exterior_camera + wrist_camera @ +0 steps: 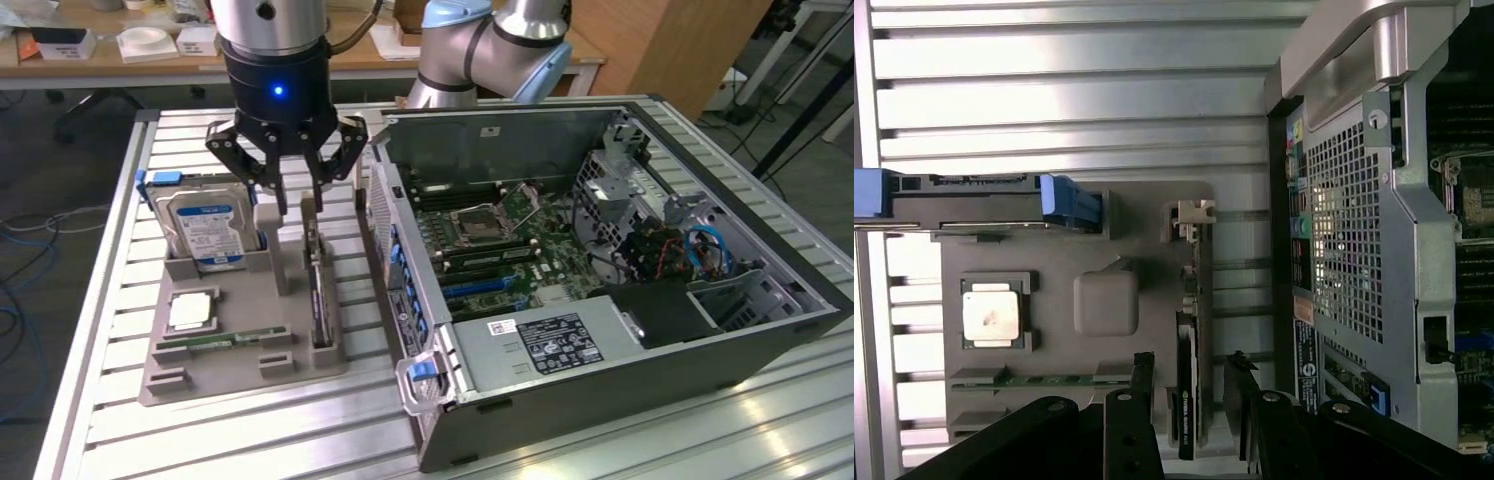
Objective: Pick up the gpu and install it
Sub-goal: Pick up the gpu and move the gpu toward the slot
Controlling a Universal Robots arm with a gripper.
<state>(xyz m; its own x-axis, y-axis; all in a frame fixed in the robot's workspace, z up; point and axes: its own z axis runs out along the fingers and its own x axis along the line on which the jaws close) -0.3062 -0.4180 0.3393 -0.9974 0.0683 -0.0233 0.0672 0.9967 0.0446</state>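
The gpu (318, 285) is a thin dark card standing on edge in a slot of the grey holder tray (200, 378). My gripper (296, 185) hangs just above it, open, with one black finger on each side of the card's line. In the wrist view the gpu (1188, 330) runs lengthwise between my two fingers (1142, 385), and the gripper (1189, 362) straddles it with a gap on both sides. Nothing is held.
The tray (1144, 240) also holds a silver blue-labelled hard drive (207, 228) in a blue caddy (1069, 200), a processor (191, 312) and a green memory stick (214, 342). The open computer case (601, 250) lies at the exterior view's right, motherboard (507, 240) exposed.
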